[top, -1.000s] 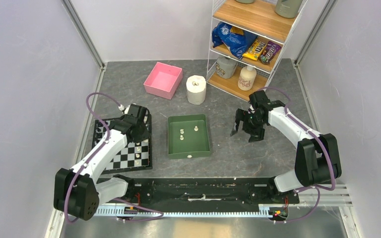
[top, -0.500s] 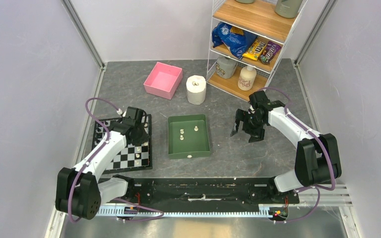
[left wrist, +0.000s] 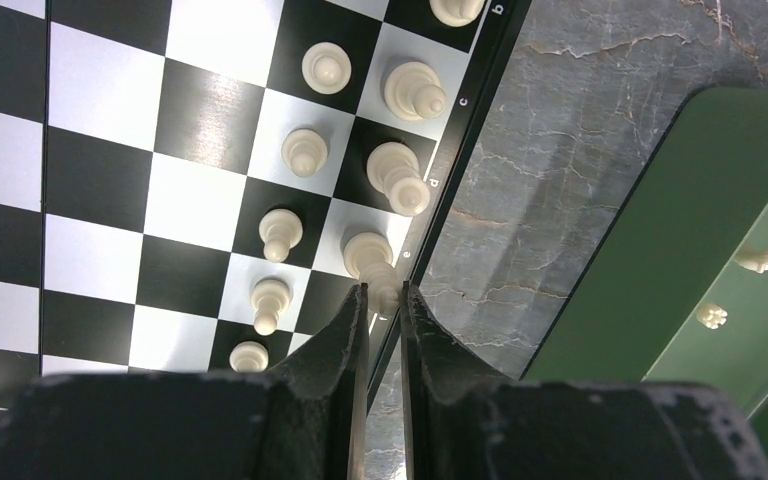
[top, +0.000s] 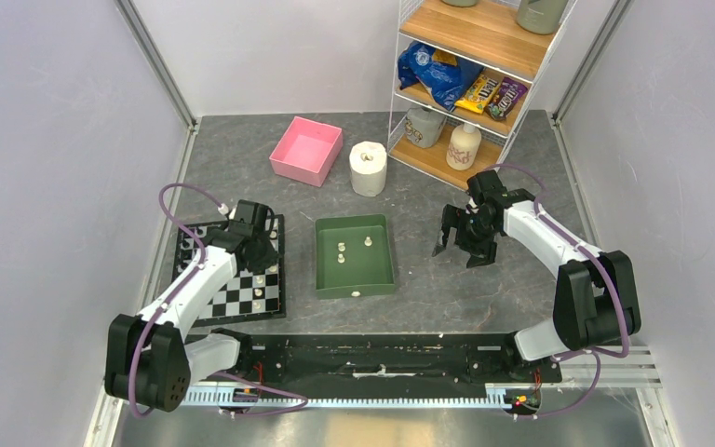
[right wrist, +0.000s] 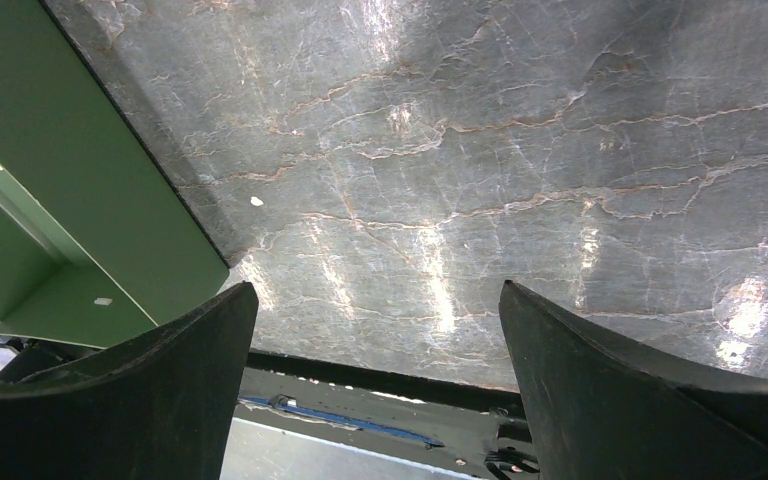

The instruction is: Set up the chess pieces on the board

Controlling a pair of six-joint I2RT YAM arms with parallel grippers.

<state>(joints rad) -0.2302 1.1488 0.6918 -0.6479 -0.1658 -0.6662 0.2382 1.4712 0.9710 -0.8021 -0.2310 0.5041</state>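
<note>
The checkered board (top: 229,296) lies at the left, with several cream chess pieces in two rows along its right side (left wrist: 304,150). My left gripper (top: 258,250) hangs over the board's right edge. In the left wrist view its jaws (left wrist: 383,290) are closed to a narrow gap around the top of a tall piece (left wrist: 372,262) that stands on an edge square. Three more pieces (top: 342,249) lie in the green tray (top: 380,270). My right gripper (top: 459,251) is open and empty over bare table, right of the tray (right wrist: 377,290).
A pink box (top: 306,151) and a white paper roll (top: 368,168) stand behind the tray. A wire shelf rack (top: 465,84) with snacks and bottles is at the back right. The tray's edge shows in both wrist views (left wrist: 660,250) (right wrist: 80,170).
My left gripper has shifted slightly toward the near side over the board's right edge. The right arm has not moved.
</note>
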